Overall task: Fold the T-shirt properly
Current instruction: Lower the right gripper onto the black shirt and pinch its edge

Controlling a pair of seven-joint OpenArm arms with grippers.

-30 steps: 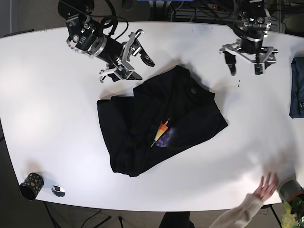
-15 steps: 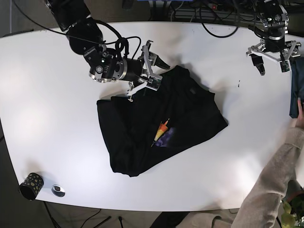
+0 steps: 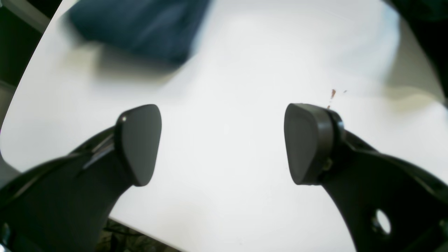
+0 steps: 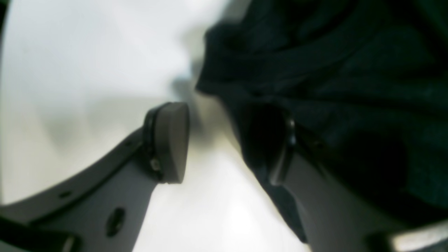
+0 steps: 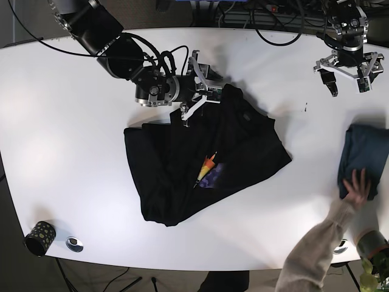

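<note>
The black T-shirt lies crumpled in the middle of the white table, with a small coloured print showing. My right gripper is open at the shirt's upper edge near the collar. In the right wrist view that gripper straddles the fabric edge: one finger is over bare table, the other against the dark T-shirt. My left gripper hangs open over bare table at the far right, well away from the shirt. In the left wrist view this gripper holds nothing.
A person's hand rests on a folded blue garment at the right edge, also blurred in the left wrist view. A dark patterned cup and a small disc sit front left.
My right gripper has moved rightward onto the shirt's upper edge. The person's hand has pulled the blue garment inward from the right edge. My left gripper has also moved rightward.
</note>
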